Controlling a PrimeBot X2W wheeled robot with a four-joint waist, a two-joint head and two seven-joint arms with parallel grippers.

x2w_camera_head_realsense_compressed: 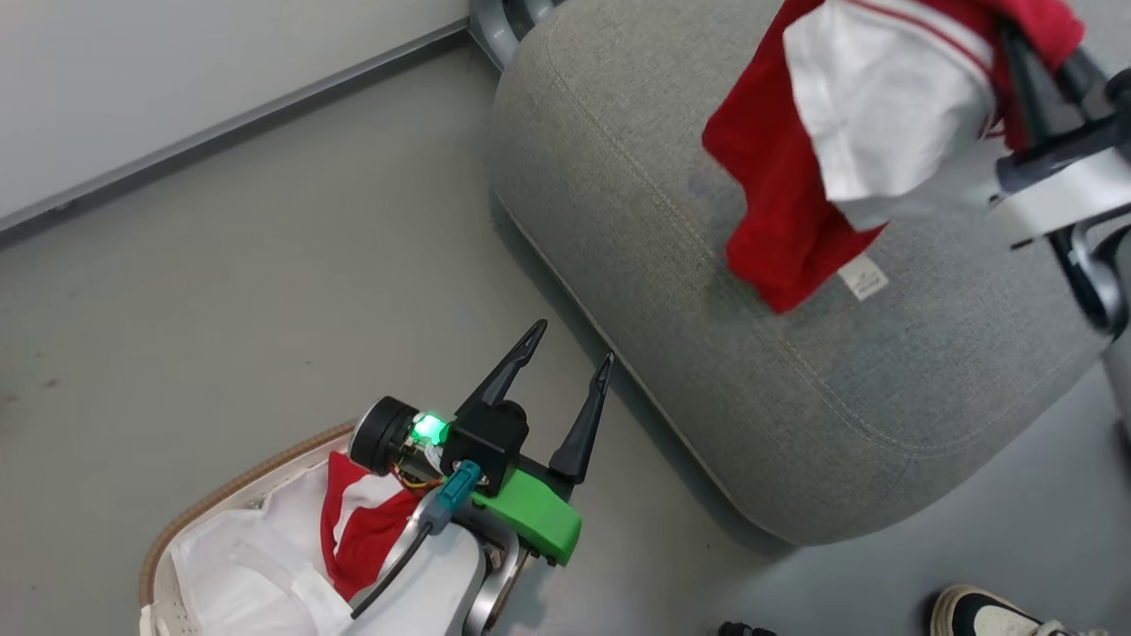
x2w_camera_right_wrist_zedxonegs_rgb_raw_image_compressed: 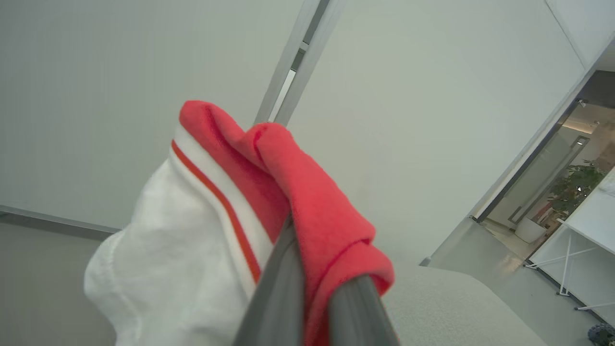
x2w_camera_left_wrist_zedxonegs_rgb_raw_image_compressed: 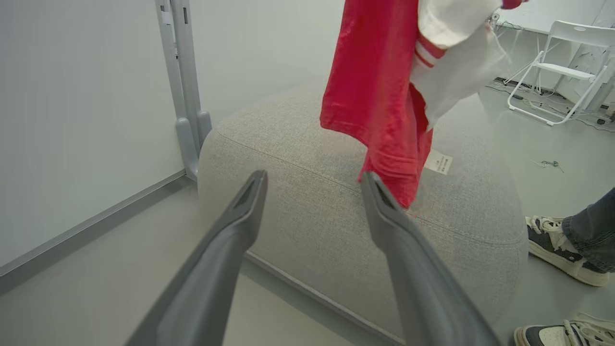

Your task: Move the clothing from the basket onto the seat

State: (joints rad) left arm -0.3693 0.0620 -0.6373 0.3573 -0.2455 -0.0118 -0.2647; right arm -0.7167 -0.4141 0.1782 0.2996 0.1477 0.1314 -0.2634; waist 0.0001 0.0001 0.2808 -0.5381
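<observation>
My right pincer [x2w_camera_right_wrist_zedxonegs_rgb_raw_image_compressed: 321, 262] is clamped on a bunched fold of the red-and-white garment [x2w_camera_head_realsense_compressed: 778, 177], its two dark fingers pressed close with fabric squeezed between them. The rest of the garment hangs down from that grip over the grey seat [x2w_camera_head_realsense_compressed: 636, 265]. Its long axis runs roughly straight down, red panel lowest, with a small white label [x2w_camera_head_realsense_compressed: 864, 276] on the seat behind it. I cannot tell whether the hem brushes the cushion or hangs just clear. So the drop spot lies directly below the right pincer, and I judge that lowering and letting go is all this piece needs.

My left pincer [x2w_camera_head_realsense_compressed: 574, 344] stands wide and empty above the floor beside the basket [x2w_camera_head_realsense_compressed: 221, 495], fingertips aimed at the seat's near flank. It is the nearer arm for the second red garment [x2w_camera_head_realsense_compressed: 362, 530], which lies crumpled on the white liner [x2w_camera_head_realsense_compressed: 239, 565] behind its fingers.

The seat is coarse woven upholstery, rounded, with a stitched seam along its shoulder. The garments are soft, limp knit with thin stripe trim, and the basket rim has a brown woven look. A person's sneaker [x2w_camera_head_realsense_compressed: 981, 614] stands near the seat's corner.
</observation>
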